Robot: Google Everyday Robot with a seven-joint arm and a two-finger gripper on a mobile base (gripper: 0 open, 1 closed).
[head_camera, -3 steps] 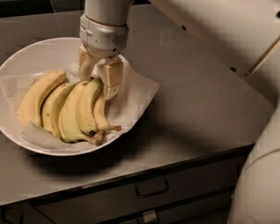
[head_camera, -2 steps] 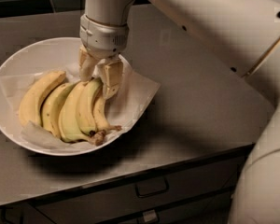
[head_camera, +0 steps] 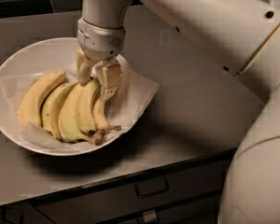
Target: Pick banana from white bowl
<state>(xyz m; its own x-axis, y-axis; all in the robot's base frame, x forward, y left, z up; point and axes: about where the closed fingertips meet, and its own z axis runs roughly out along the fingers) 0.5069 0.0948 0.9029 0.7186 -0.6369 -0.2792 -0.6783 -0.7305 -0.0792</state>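
The robot arm (head_camera: 200, 27) takes up the top and right of the view and slopes down to the fingers, with its wrist directly above them. The grey countertop (head_camera: 196, 106) spreads out on all sides of the fingers. Its front edge is well below them, over drawer fronts (head_camera: 130, 199) with a handle (head_camera: 151, 190).

The white bowl (head_camera: 32, 59) sits on the counter beneath the fingers, and most of it reaches toward the picture's left. Its crumpled paper lining (head_camera: 140, 90) spills over the rim just to the right of the fingers.

A bunch of bananas lies in the bowl, fanned out left of and below the fingers. The banana (head_camera: 86, 108) curves down from the fingers, and its green-tinged upper end is in the gap between them. Plumper bananas (head_camera: 37, 97) crowd it on the left. A thinner banana (head_camera: 101, 118) lies against it under the right-hand finger.

The gripper (head_camera: 96, 87) points down into the bowl. Its fingers (head_camera: 109, 78) stand about half open, straddling the banana's top.
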